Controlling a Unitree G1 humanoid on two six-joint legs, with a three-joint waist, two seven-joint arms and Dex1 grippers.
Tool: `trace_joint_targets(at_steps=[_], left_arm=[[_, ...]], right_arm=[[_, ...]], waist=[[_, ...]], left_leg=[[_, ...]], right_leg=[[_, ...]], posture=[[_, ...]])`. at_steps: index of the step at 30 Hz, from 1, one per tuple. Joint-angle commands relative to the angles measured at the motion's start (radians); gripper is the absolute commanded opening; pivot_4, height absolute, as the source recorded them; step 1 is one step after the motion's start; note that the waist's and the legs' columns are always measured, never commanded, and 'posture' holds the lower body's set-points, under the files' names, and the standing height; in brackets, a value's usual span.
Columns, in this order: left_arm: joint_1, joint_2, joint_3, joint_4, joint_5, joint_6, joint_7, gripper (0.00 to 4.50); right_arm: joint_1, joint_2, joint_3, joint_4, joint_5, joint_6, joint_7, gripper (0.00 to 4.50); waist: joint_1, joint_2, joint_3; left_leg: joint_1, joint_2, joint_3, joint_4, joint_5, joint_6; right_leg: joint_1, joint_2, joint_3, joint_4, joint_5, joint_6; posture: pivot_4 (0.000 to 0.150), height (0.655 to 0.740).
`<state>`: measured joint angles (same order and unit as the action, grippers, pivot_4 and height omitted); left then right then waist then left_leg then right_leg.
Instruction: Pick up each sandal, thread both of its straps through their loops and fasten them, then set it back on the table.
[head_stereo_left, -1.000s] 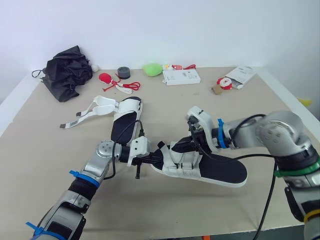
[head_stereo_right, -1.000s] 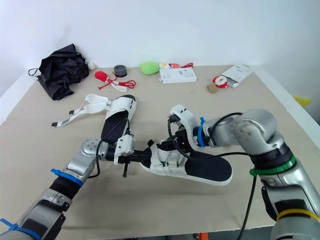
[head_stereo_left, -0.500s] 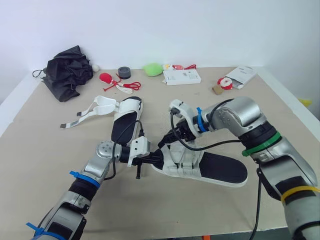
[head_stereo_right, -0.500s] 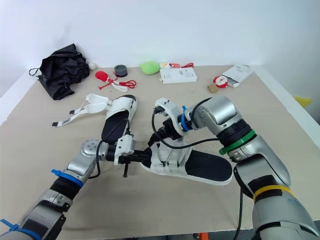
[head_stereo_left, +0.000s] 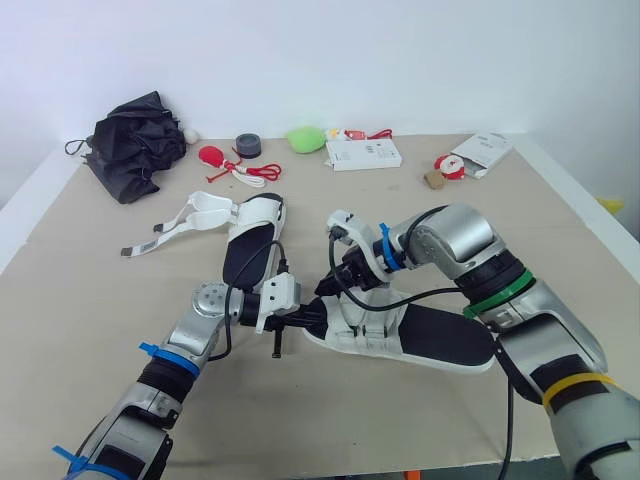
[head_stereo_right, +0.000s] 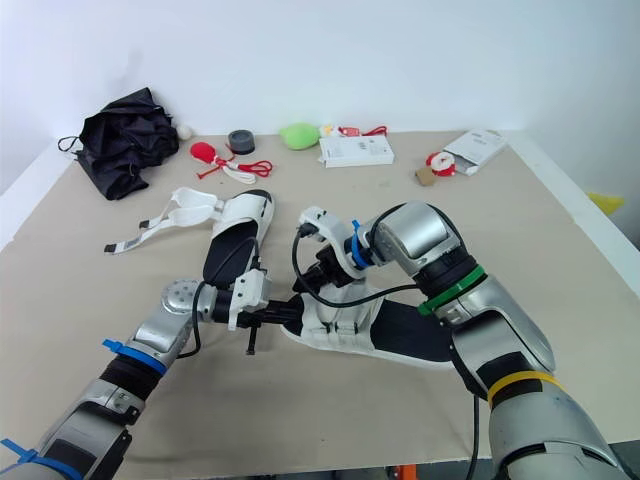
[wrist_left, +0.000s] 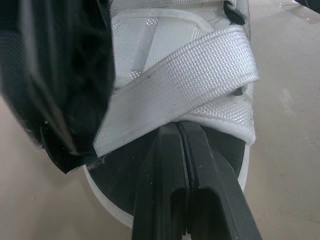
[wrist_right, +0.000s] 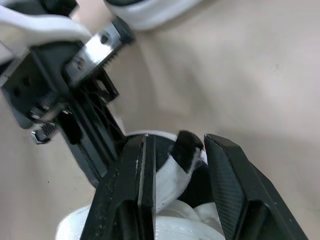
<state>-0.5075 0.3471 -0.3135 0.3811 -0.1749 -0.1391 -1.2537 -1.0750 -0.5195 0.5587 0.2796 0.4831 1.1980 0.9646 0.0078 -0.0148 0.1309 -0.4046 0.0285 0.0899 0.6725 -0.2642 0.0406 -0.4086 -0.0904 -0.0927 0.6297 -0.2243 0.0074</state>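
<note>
- My right jaws are standing apart around the free strap end (wrist_right: 172, 172). Its black tip is poking up between the two fingers, and nothing is being squeezed there yet.
- I am aiming to close on the white webbing just behind that black tip, flat against flat. That way the tip should be sticking out stiff and straight enough to feed into a loop.
- My left jaws are pressed together, with their tips pushing in at the toe beneath the crossed front strap (wrist_left: 190, 75). I cannot tell whether they are pinching anything.
- I am treating that left contact as the anchor. Any pull from the right should be running along the strap and against it, so the shoe is not sliding or twisting.
- The two sets of jaws are working just beside each other at the toe, so I am planning short, slow moves to avoid knocking them together.
- The near sandal (head_stereo_left: 440, 340) is lying sole-down on the table (head_stereo_left: 90, 310), about midway along its near edge, with the heel pointing toward the right edge.
- The loop this strap belongs to is hidden from me, so I am counting on finding it before pushing the tip anywhere.
- The second sandal (head_stereo_left: 250, 240) is lying farther back toward the far left. Its straps are splayed open toward the left edge and not yet fastened.
</note>
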Motion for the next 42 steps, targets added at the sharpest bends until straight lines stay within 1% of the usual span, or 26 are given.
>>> trace_joint_targets(at_steps=[1, 5, 6, 8, 9, 10, 11, 17, 21, 24, 28, 31, 34, 36, 38, 41, 42], left_arm=[[0.072, 0.032, -0.066, 0.09, 0.088, 0.05, -0.002, 0.0], [0.073, 0.033, -0.066, 0.088, 0.088, 0.05, -0.004, 0.0], [0.072, 0.033, -0.067, 0.089, 0.088, 0.05, -0.004, 0.0], [0.069, 0.031, -0.067, 0.091, 0.088, 0.05, -0.005, 0.0], [0.068, 0.03, -0.068, 0.092, 0.089, 0.05, -0.005, 0.0], [0.067, 0.03, -0.068, 0.093, 0.089, 0.049, -0.005, 0.0], [0.067, 0.03, -0.068, 0.093, 0.089, 0.049, -0.005, 0.0], [0.07, 0.028, -0.07, 0.091, 0.09, 0.049, -0.003, 0.0], [0.074, 0.027, -0.072, 0.087, 0.09, 0.051, -0.003, 0.0], [0.08, 0.026, -0.075, 0.084, 0.09, 0.05, -0.005, 0.0], [0.081, 0.026, -0.077, 0.085, 0.09, 0.05, -0.006, 0.0], [0.083, 0.025, -0.076, 0.085, 0.09, 0.048, -0.006, 0.0], [0.083, 0.025, -0.077, 0.088, 0.089, 0.046, -0.01, 0.0], [0.079, 0.023, -0.079, 0.095, 0.09, 0.044, -0.014, 0.0], [0.074, 0.019, -0.081, 0.101, 0.092, 0.042, -0.015, 0.0], [0.069, 0.016, -0.081, 0.106, 0.092, 0.041, -0.016, 0.0], [0.068, 0.016, -0.081, 0.107, 0.092, 0.04, -0.017, 0.0]], right_arm=[[-0.009, 0.003, -0.03, -0.008, -0.018, -0.005, 0.027, 1.77], [0.0, 0.009, -0.048, -0.016, -0.022, 0.003, 0.04, 1.77], [0.003, 0.012, -0.052, -0.02, -0.021, 0.006, 0.041, 1.56], [0.01, 0.018, -0.064, -0.029, -0.021, 0.006, 0.039, 0.93], [0.016, 0.022, -0.076, -0.033, -0.016, 0.006, 0.038, 0.74], [0.02, 0.023, -0.081, -0.037, -0.016, 0.008, 0.036, 0.13], [0.022, 0.023, -0.085, -0.039, -0.017, 0.01, 0.035, 0.05], [0.042, 0.009, -0.139, -0.077, -0.006, 0.038, 0.028, 0.05], [0.074, -0.011, -0.263, -0.204, 0.06, 0.148, -0.009, 0.05], [0.119, 0.0, -0.405, -0.319, 0.111, 0.258, -0.074, 0.05], [0.181, 0.048, -0.579, -0.419, 0.123, 0.394, -0.193, 0.05], [0.245, 0.078, -0.662, -0.483, 0.159, 0.416, -0.284, 0.05], [0.333, 0.152, -0.756, -0.551, 0.193, 0.416, -0.39, 0.05], [0.407, 0.198, -0.78, -0.617, 0.194, 0.416, -0.444, 0.05], [0.452, 0.24, -0.808, -0.642, 0.154, 0.412, -0.495, 0.05], [0.469, 0.266, -0.859, -0.657, 0.145, 0.393, -0.533, 0.05], [0.469, 0.267, -0.871, -0.663, 0.149, 0.391, -0.538, 0.05]], waist=[[0.0, 0.0, 0.0], [0.0, 0.0, 0.0], [0.0, 0.0, 0.0], [0.0, 0.0, 0.0], [0.0, 0.0, 0.0], [0.0, 0.0, 0.0], [0.0, 0.0, 0.0], [0.0, 0.0, 0.0], [0.001, 0.0, 0.0], [0.001, 0.0, 0.0], [0.001, 0.0, 0.0], [0.001, 0.001, 0.0], [0.001, 0.001, -0.001], [0.001, 0.001, -0.001], [0.001, 0.001, -0.001], [0.001, 0.002, -0.001], [0.001, 0.001, -0.001]], left_leg=[[0.0, 0.0, 0.0, 0.0, 0.0, 0.0], [0.0, 0.0, 0.0, 0.0, 0.0, 0.0], [0.0, 0.0, 0.0, 0.0, 0.0, 0.0], [0.0, 0.0, 0.0, 0.0, 0.0, 0.0], [0.0, 0.0, 0.0, 0.0, 0.0, 0.0], [0.0, 0.0, 0.0, 0.0, 0.0, 0.0], [0.0, 0.0, 0.0, 0.0, 0.0, 0.0], [0.0, 0.0, 0.0, 0.0, 0.0, 0.0], [0.0, 0.0, 0.0, 0.0, 0.0, 0.0], [0.0, 0.0, 0.0, 0.0, 0.0, -0.001], [0.0, 0.0, -0.001, 0.0, 0.0, -0.001], [0.0, 0.0, -0.001, -0.001, 0.0, -0.001], [0.0, 0.0, -0.001, -0.001, 0.0, -0.001], [0.0, 0.0, -0.001, -0.001, 0.0, -0.001], [0.0, 0.0, -0.002, -0.002, 0.0, -0.001], [0.0, -0.001, -0.001, -0.001, 0.0, -0.001], [0.0, -0.001, -0.001, -0.001, 0.0, -0.001]], right_leg=[[0.0, 0.0, 0.0, 0.0, 0.0, 0.0], [0.0, 0.0, 0.0, 0.0, 0.0, 0.0], [0.0, 0.0, 0.0, 0.0, 0.0, 0.0], [0.0, 0.0, 0.0, 0.0, 0.0, 0.0], [0.0, 0.0, 0.0, 0.0, 0.0, 0.0], [0.0, 0.0, 0.0, 0.0, 0.0, 0.0], [0.0, 0.0, 0.0, 0.0, 0.0, 0.0], [0.0, 0.0, 0.0, 0.0, 0.0, 0.0], [0.0, -0.001, 0.0, 0.0, 0.0, 0.0], [0.0, -0.001, 0.0, 0.0, 0.0, 0.0], [0.001, -0.001, -0.001, 0.0, 0.0, -0.001], [0.001, -0.002, -0.001, 0.0, 0.0, -0.001], [0.001, -0.001, -0.001, 0.0, -0.001, -0.001], [0.001, -0.001, -0.001, 0.0, -0.001, 0.0], [0.001, -0.001, -0.001, 0.0, -0.002, 0.001], [0.001, -0.001, -0.001, 0.0, -0.002, 0.001], [0.001, 0.0, -0.001, 0.0, -0.005, 0.007]], posture=[[0.15, 0.74], [0.15, 0.74], [0.15, 0.74], [0.15, 0.74], [0.15, 0.74], [0.15, 0.74], [0.15, 0.74], [0.15, 0.74], [0.15, 0.74], [0.15, 0.74], [0.15, 0.74], [0.15, 0.74], [0.15, 0.74], [0.15, 0.74], [0.15, 0.74], [0.15, 0.74], [0.15, 0.74]])
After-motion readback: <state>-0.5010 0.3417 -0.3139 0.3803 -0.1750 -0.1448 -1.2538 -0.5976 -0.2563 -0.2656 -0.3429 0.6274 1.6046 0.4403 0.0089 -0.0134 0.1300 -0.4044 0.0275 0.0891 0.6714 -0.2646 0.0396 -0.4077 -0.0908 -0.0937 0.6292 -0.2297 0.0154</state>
